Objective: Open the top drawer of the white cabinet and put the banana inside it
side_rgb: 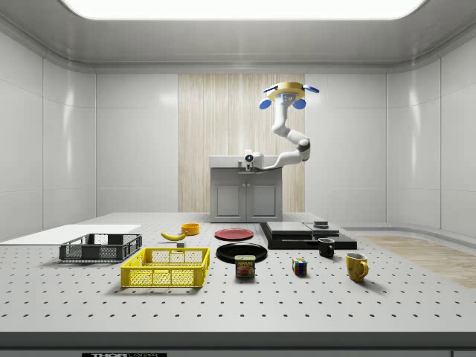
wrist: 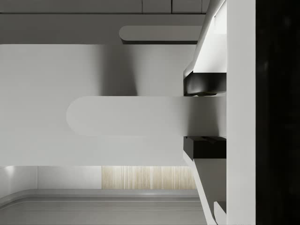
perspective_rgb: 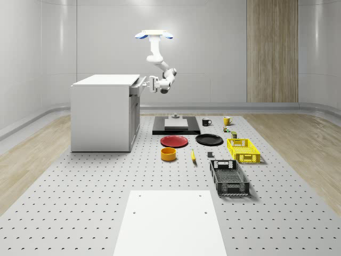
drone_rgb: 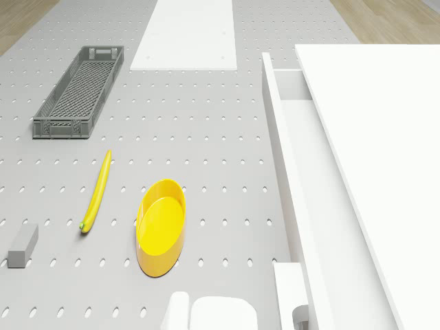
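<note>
The white cabinet (perspective_rgb: 104, 114) stands at the whole-scene view's left, and its top drawer (perspective_rgb: 138, 86) is pulled out a little. The drone (perspective_rgb: 154, 36) hovers above and just right of the cabinet, with the arm bent down to the drawer front. My gripper (perspective_rgb: 152, 84) is shut on the drawer handle (wrist: 126, 116), whose bar lies between the dark finger pads (wrist: 205, 84). In the drone view the drawer's inside (drone_rgb: 306, 179) shows as a narrow strip beside the cabinet top (drone_rgb: 385, 137). The banana (perspective_rgb: 193, 156) lies flat on the perforated table next to an orange bowl (perspective_rgb: 169, 154).
A red plate (perspective_rgb: 174, 141), a black plate (perspective_rgb: 209, 140), a yellow crate (perspective_rgb: 243, 150) and a dark crate (perspective_rgb: 229, 177) sit right of the cabinet. A black platform (perspective_rgb: 176, 125) and mugs lie further back. A white panel (perspective_rgb: 169, 224) covers the table's front.
</note>
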